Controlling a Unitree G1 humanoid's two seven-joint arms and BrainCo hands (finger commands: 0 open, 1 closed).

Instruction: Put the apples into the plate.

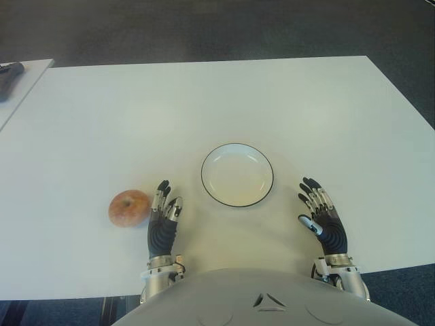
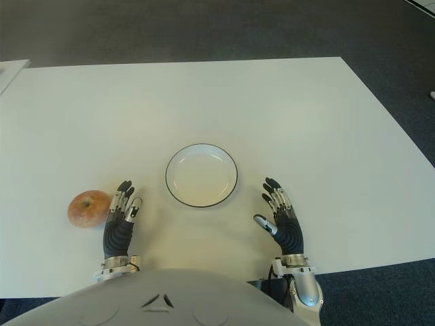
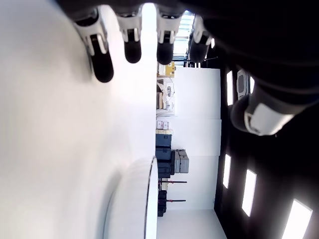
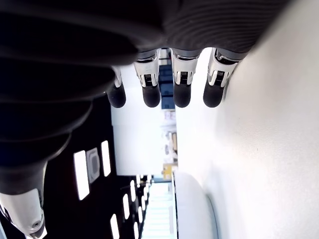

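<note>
One reddish-yellow apple [image 1: 129,208] lies on the white table [image 1: 204,109] near its front left. A white plate [image 1: 237,174] with a dark rim stands in the middle front, with nothing in it. My left hand [image 1: 164,216] is just right of the apple, between it and the plate, fingers stretched out and holding nothing. My right hand [image 1: 319,212] is to the right of the plate, fingers also spread and bare. In the left wrist view the plate [image 3: 132,204] shows beyond the straight fingertips [image 3: 133,46]; the right wrist view shows the plate [image 4: 192,206] the same way.
A dark object [image 1: 9,75] lies on a second table at the far left. The table's front edge runs just before my body [image 1: 272,299]. Dark carpet surrounds the table.
</note>
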